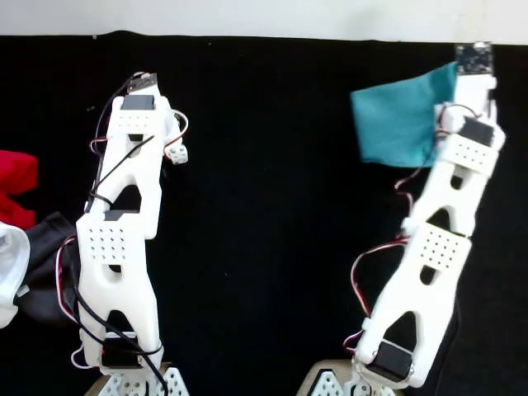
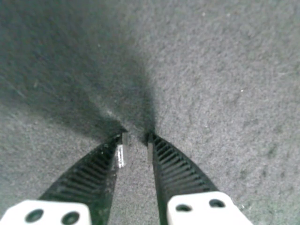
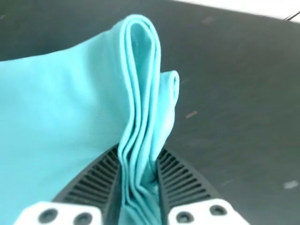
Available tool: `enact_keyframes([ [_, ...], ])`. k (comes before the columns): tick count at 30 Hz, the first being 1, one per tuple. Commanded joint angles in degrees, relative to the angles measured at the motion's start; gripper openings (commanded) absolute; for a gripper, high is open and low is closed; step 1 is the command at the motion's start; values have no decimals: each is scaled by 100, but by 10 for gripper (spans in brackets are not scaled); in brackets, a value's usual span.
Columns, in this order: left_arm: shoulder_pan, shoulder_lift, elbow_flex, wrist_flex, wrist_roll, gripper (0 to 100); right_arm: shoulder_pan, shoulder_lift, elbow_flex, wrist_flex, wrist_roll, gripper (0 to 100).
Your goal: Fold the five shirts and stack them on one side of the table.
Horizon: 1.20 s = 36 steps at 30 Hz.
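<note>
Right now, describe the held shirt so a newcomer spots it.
On the black table, follow the right arm to its end. The teal shirt is pinched between the fingers of the right gripper; the red shirt lies at the opposite edge.

Layered teal shirt [image 1: 396, 124] is pinched in the right end effector [image 3: 138, 154]; red shirt [image 1: 15, 177] lies far left.

Teal shirt [image 3: 61, 117] plain — red shirt [image 1: 16, 186] plain; table [image 1: 272, 206] black; arms [image 1: 124, 239] white; right hand [image 3: 138, 152] black-ribbed.
</note>
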Motion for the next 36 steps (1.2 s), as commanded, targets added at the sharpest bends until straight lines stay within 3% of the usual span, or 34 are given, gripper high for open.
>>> enact_keyframes([
  [1, -13, 31, -22, -123, 44, 88, 233, -84, -224, -374, 273, 6],
  [10, -13, 31, -22, -123, 44, 88, 259, -92, 400, -374, 255, 17],
  [15, -13, 31, -22, -123, 44, 88, 251, -145, 418, -365, 237, 170],
  [23, -13, 31, -22, -123, 44, 88, 295, -154, -532, -189, 237, 151],
  [28, -13, 31, -22, -132, 44, 88, 57, -198, -2009, 1587, 255, 149],
  [33, -13, 31, -22, -176, 44, 88, -92, -927, -1868, 2993, 220, 149],
  [36, 13, 31, -22, -176, 44, 88, -242, -1490, -1868, 3943, -185, 149],
])
